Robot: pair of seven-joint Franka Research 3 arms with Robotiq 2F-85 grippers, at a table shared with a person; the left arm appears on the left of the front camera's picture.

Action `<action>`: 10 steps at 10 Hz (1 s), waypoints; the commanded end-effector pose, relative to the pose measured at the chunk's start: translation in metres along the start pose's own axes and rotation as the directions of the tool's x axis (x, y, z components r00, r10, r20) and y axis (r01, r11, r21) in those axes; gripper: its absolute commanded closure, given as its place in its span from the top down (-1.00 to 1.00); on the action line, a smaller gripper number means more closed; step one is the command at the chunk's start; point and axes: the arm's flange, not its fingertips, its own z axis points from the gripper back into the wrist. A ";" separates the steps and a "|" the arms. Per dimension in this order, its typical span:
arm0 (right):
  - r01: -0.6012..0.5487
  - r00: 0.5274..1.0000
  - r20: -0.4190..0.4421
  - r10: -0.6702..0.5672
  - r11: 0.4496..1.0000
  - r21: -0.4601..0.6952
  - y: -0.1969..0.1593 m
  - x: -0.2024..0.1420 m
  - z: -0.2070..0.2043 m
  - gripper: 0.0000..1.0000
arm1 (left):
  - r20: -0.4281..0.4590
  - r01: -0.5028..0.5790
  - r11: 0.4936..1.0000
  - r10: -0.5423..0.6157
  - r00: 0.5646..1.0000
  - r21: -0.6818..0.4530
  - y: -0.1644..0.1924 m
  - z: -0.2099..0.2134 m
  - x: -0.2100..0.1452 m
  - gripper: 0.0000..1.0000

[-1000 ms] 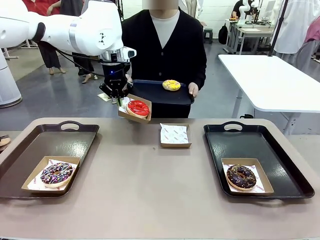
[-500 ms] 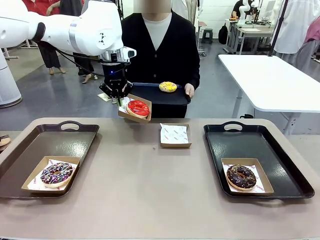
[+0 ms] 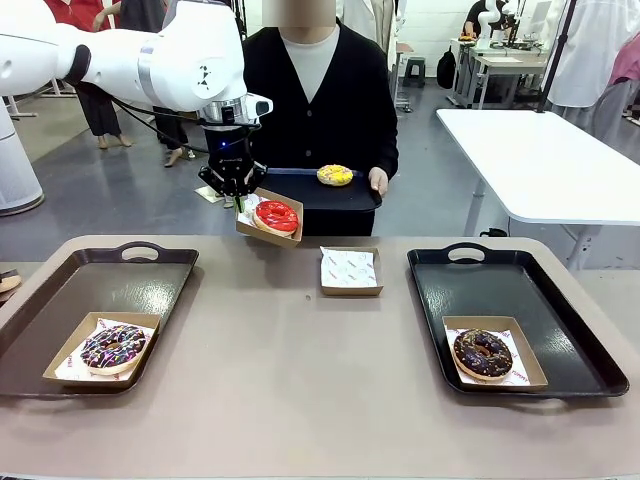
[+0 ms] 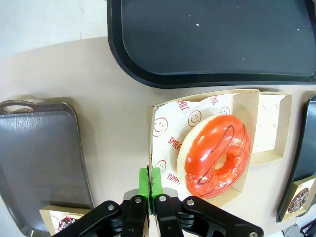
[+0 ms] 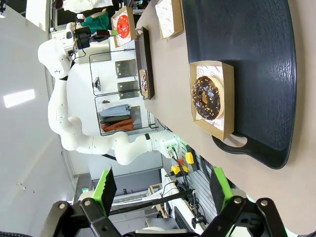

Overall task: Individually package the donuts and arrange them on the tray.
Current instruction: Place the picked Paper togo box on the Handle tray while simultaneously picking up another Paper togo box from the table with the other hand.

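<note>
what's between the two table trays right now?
Front view: one empty paper-lined box near the far edge between the left tray and right tray; the rest is bare table.

Left hand [image 4: 151, 178] pinches box [image 4: 165, 123] holding red donut [image 4: 216, 154], seemingly aloft

table [image 3: 300, 390] centre free, box [image 3: 350, 270] beyond — trays [image 3: 110, 285] flanking

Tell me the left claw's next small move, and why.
Probably carry the left claw over to the left tray and lower: it is shut on the edge of the box holding the red donut, up in the air, and that tray has bare space behind the sprinkle donut.
</note>
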 end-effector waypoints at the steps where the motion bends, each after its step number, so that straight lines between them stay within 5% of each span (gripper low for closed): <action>1: 0.006 1.000 -0.004 -0.006 1.000 -0.002 -0.002 -0.002 0.000 1.00 | 0.006 0.006 1.000 -0.006 1.000 -0.005 0.000 0.002 0.000 -0.97; 4: -0.038 0.999 -0.019 0.037 0.996 -0.080 0.014 0.004 -0.011 1.00 | -0.002 0.010 1.000 -0.010 1.000 0.010 0.009 0.002 0.002 -0.97; 7: -0.099 0.987 -0.148 0.062 0.962 -0.253 0.100 0.031 -0.059 1.00 | -0.019 0.117 0.993 -0.118 0.993 -0.025 0.061 0.026 -0.003 -0.97; 10: -0.113 0.986 -0.159 0.052 0.909 -0.401 0.172 0.060 -0.119 1.00 | -0.030 0.102 0.994 -0.104 0.994 -0.038 0.121 0.036 -0.018 -0.97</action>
